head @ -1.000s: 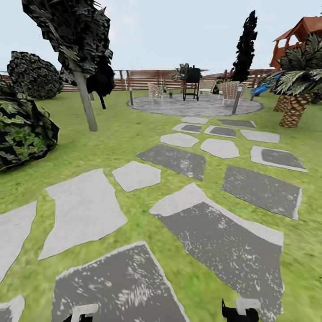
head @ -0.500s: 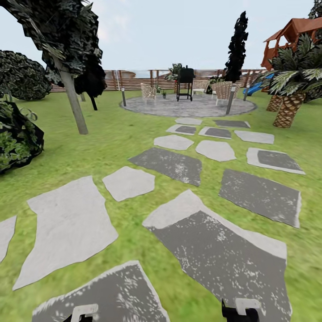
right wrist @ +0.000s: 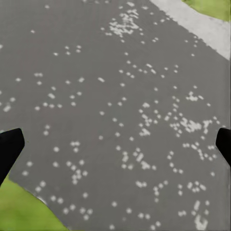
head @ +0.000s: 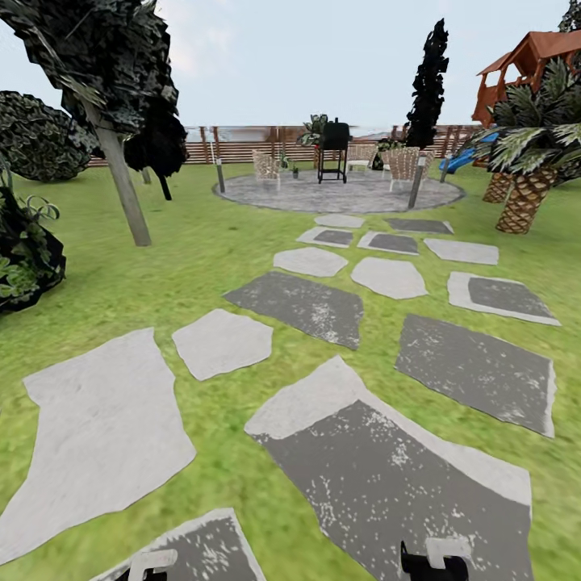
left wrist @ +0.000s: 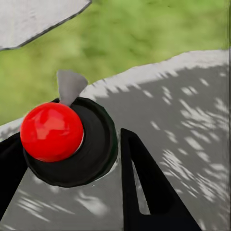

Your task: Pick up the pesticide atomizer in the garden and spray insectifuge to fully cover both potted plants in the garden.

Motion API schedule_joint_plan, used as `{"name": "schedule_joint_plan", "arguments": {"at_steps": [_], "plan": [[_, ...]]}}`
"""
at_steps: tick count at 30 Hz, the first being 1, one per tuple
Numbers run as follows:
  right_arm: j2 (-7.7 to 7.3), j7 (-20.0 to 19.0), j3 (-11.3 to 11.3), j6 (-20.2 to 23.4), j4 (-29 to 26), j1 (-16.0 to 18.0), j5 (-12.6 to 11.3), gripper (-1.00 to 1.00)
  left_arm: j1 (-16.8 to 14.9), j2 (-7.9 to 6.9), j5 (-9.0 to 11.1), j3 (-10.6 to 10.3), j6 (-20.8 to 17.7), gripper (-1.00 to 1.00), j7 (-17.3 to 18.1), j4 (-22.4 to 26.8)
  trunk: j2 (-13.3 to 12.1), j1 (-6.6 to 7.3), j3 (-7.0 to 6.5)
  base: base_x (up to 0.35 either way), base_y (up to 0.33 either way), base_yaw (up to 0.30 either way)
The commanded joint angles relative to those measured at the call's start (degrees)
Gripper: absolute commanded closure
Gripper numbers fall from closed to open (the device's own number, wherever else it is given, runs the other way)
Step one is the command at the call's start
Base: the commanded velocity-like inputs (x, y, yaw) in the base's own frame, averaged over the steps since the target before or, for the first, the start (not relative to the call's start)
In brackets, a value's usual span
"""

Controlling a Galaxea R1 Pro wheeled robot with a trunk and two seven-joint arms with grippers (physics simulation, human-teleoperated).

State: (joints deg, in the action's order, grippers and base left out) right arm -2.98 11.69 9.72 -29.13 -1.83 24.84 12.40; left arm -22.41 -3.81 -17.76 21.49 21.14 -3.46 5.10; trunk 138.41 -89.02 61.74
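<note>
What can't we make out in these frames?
- Head view: what the green speck on the far patio is; too small.
- Left wrist view: the pesticide atomizer is seen from above, so its red top hides the body.
- Head view: left end effector and right end effector are cut off by the bottom edge.

Right gripper [right wrist: 115, 147] held over a stepping slab [right wrist: 115, 96]

Its dark fingertips [right wrist: 9, 144] are spread wide apart, nothing between them; grass [right wrist: 19, 211] is seen beyond the slab's edges.
</note>
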Motion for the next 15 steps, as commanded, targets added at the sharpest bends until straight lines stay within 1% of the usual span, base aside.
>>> {"name": "schedule_joint_plan", "arguments": {"at_steps": [1,15], "plan": [[0.0,0.2,0.4,-0.1,0.1,0.0,0.6,-1.0,-0.1,-0.02,-0.6,0.2,0.2,1.0,-0.3,-0.1,0.0,-0.02,0.05,0.316,-0.119,0.0],[-0.14,0.3,0.4,-0.2,0.1,0.0,0.6,-1.0,0.0,-0.05,-0.6,0.2,0.3,1.0,-0.4,-0.1,0.0,-0.02,0.05,0.316,-0.117,0.0]]}}
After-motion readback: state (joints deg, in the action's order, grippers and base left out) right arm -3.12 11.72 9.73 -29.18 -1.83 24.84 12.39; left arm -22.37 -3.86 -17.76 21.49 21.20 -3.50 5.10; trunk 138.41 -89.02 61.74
